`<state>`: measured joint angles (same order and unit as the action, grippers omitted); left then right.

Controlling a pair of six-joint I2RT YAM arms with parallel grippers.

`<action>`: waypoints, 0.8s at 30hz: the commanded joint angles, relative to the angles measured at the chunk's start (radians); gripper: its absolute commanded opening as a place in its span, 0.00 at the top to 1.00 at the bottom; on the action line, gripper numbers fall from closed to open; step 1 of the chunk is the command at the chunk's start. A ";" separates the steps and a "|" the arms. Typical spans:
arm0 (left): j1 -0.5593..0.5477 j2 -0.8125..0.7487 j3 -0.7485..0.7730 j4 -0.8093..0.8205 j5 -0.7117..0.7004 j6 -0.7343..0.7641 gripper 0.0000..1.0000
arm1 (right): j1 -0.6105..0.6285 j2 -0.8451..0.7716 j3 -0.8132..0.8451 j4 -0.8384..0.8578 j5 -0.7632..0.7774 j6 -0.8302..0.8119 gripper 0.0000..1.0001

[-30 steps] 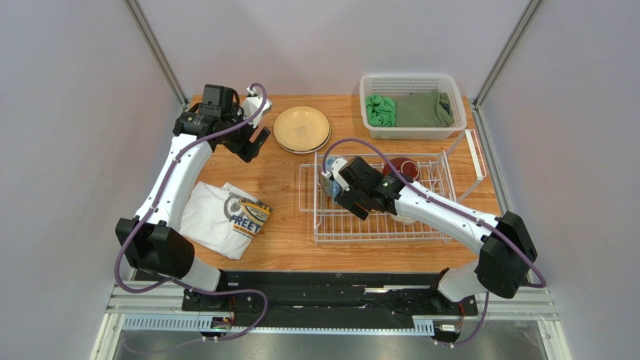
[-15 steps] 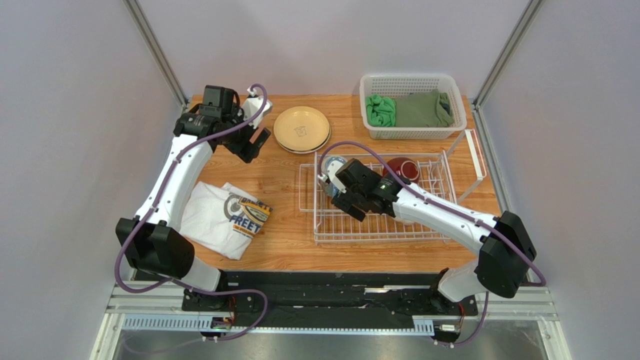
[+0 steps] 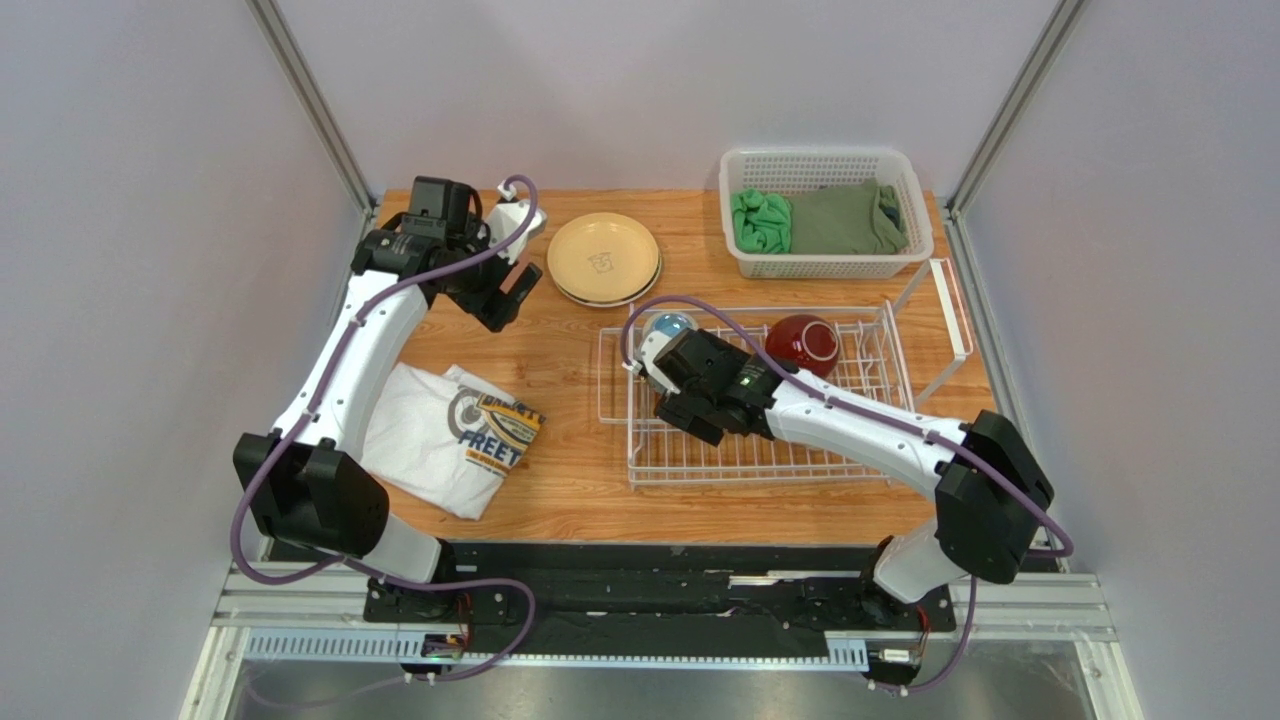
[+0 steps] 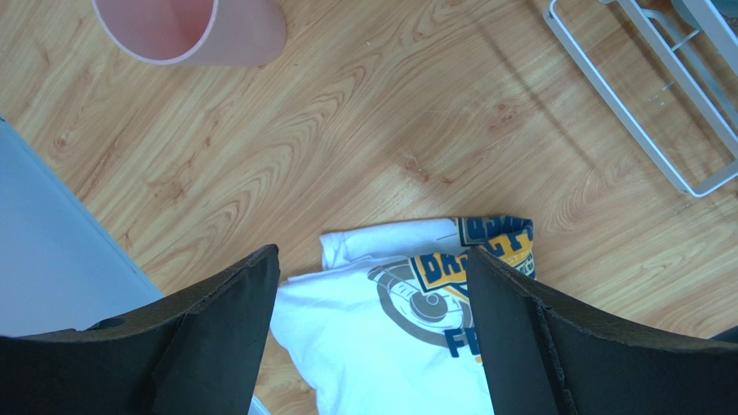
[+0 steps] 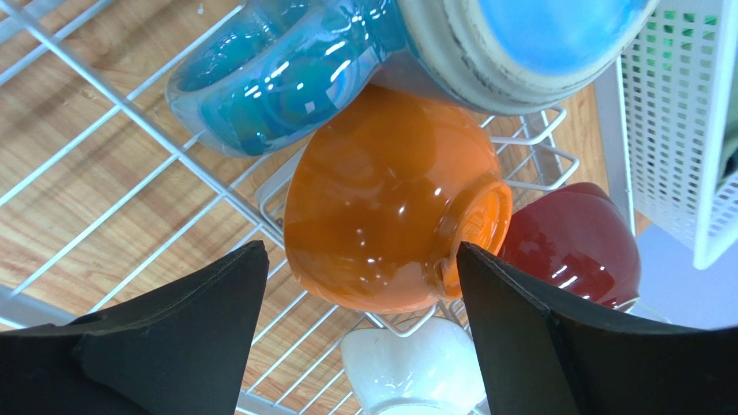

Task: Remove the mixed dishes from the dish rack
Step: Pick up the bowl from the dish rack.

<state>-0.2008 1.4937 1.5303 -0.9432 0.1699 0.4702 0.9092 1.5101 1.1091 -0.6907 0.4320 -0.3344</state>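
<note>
Over the last second the right hand (image 5: 359,252) was moved only slightly over the left part of the dish rack (image 3: 721,459). Its fingers were spread slightly wider, and nothing was gripped between them. The dark red bowl (image 3: 801,344), partly covered by the arm a second before, was thereby left fully exposed in the overhead view. The hand was held close above the light-blue mug (image 3: 669,327) and the orange bowl (image 5: 381,207). In the right wrist view the orange bowl was framed squarely between the two fingers, tilted on the wires. The mug was seen just beyond it, the red bowl just beside it and the small white bowl (image 5: 416,376) nearer the camera. The left hand (image 4: 372,259) was hardly moved: it was held spread and empty above the counter (image 3: 586,435), over the edge of the printed T-shirt (image 3: 451,428). The pink cup (image 4: 186,30) was already set on the wood toward the far-left corner, and the tan plates (image 3: 603,257) were stacked near the rack's far-left corner. The unloading was judged partly done, with four dishes left in the rack. The approach was judged to be lined up for a grasp of the orange bowl or the mug; which of the two could not be told.
</note>
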 commanded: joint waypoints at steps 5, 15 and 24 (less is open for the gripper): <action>-0.002 -0.053 -0.019 0.037 -0.004 0.024 0.12 | 0.031 0.035 -0.022 0.082 0.131 -0.022 0.13; -0.002 -0.059 -0.038 0.050 -0.004 0.024 0.12 | 0.037 0.047 -0.037 0.126 0.212 -0.029 0.13; -0.002 -0.062 -0.048 0.058 -0.001 0.024 0.12 | 0.057 0.067 -0.051 0.155 0.272 -0.040 0.15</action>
<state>-0.2008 1.4776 1.4872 -0.9195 0.1623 0.4778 0.9600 1.5650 1.0611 -0.5911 0.6312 -0.3534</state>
